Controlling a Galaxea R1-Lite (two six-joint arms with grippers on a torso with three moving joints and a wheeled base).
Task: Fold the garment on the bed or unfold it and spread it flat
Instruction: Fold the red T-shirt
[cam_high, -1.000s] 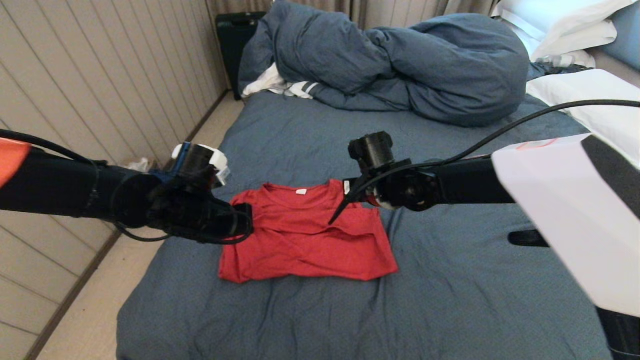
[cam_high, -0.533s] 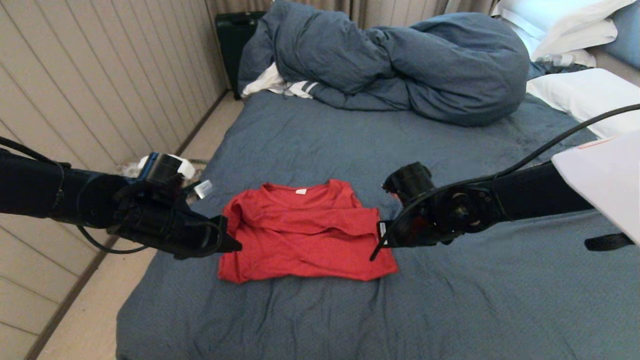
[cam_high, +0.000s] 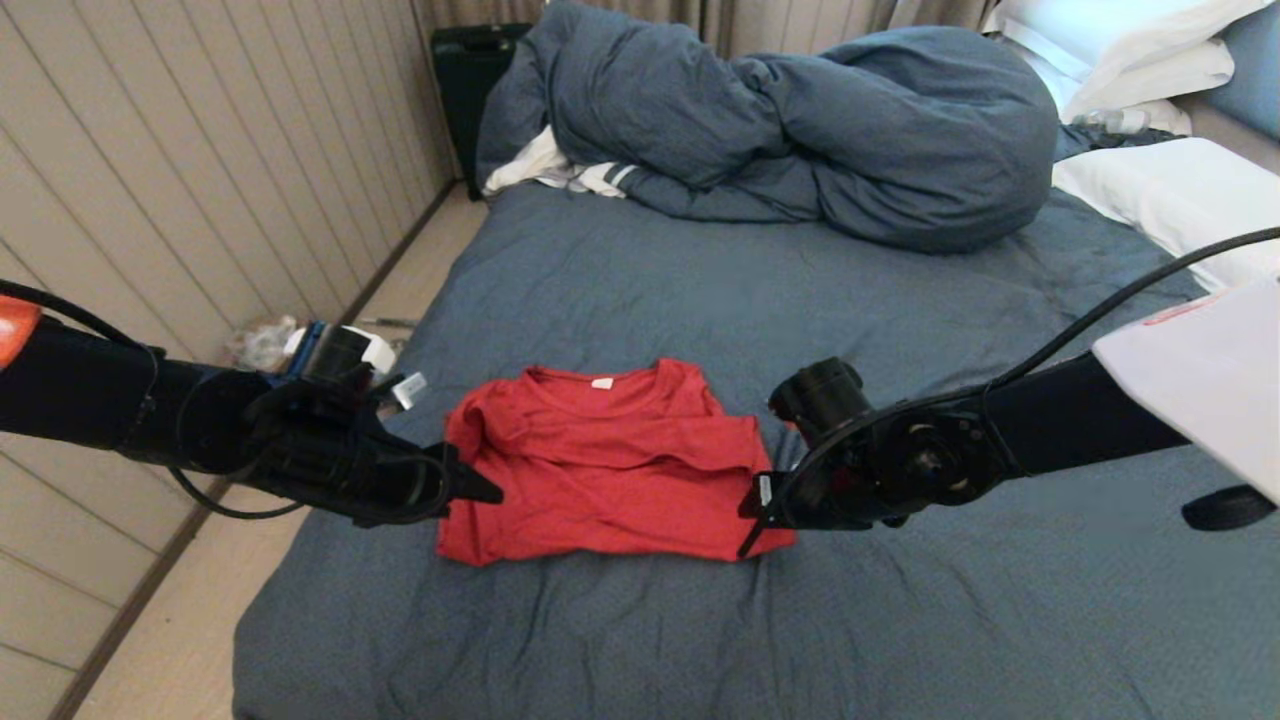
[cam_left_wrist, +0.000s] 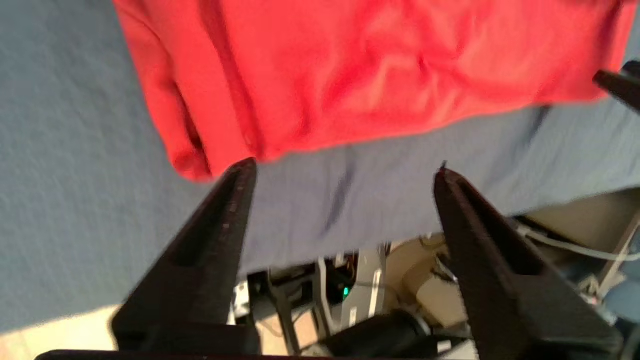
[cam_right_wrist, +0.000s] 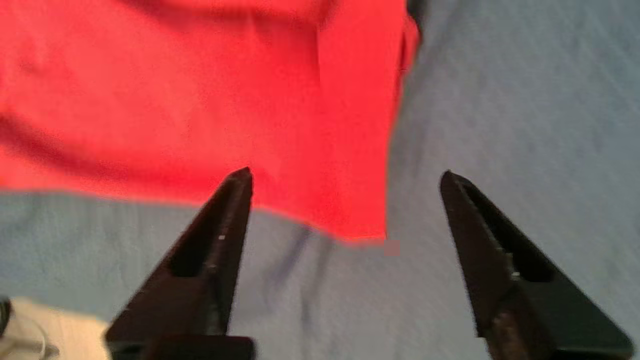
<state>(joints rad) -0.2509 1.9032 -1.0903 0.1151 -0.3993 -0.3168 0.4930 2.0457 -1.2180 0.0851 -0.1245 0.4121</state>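
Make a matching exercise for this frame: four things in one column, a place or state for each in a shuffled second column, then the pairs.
Things
1. garment
2. left gripper
3. right gripper
4. duvet

Places or states
A. bunched at the far end of the bed
B. open, at the shirt's near right corner
C. lying partly folded on the sheet
D. open, at the shirt's near left corner

Pairs: 1-C, 2-D, 3-B, 4-A
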